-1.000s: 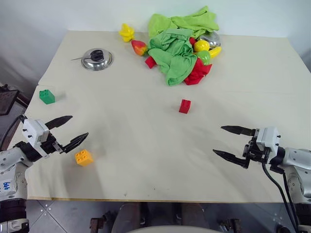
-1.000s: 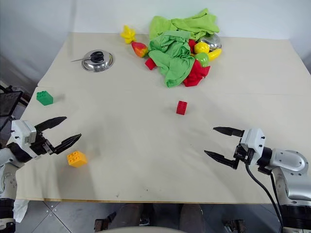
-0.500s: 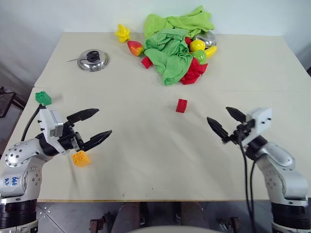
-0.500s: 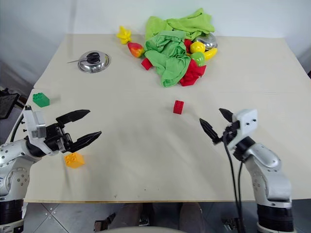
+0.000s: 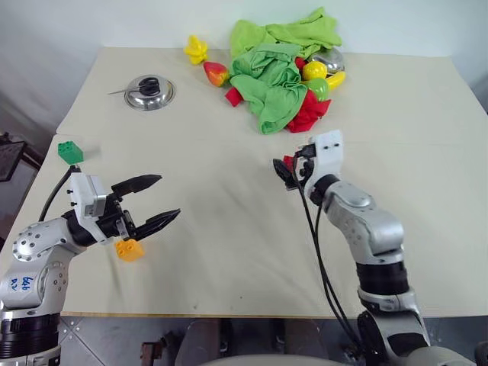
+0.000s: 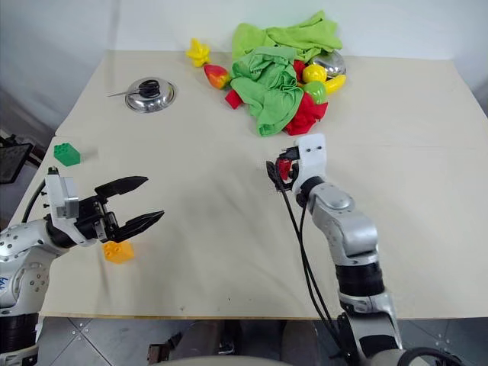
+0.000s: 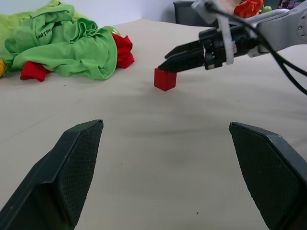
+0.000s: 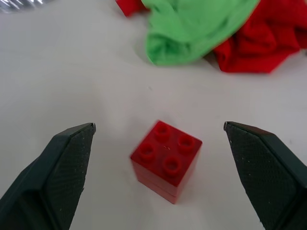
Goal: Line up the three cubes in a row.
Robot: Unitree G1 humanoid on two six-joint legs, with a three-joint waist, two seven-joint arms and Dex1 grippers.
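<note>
The red cube (image 8: 165,160) stands on the table's middle, studs up, between the open fingers of my right gripper (image 8: 159,125), which do not touch it. From the head, the right gripper (image 5: 287,169) half hides this cube (image 6: 284,166). The orange-yellow cube (image 5: 130,249) lies near the front left edge, just below and behind my open, empty left gripper (image 5: 164,198). The green cube (image 5: 70,152) sits at the table's left edge. In the left wrist view the red cube (image 7: 165,79) lies far ahead of the left fingers (image 7: 72,167).
At the back of the table (image 5: 229,259) lies a pile of green cloth (image 5: 274,72) with red cloth (image 5: 309,114), toy fruits (image 5: 314,71) and a plain red block (image 5: 234,97). A metal dish (image 5: 150,92) and a yellow toy (image 5: 197,49) sit back left.
My right gripper has swung forward and to the left from the right front of the table, and now straddles the red cube. The left gripper shifted a little to the right early on, then held still.
</note>
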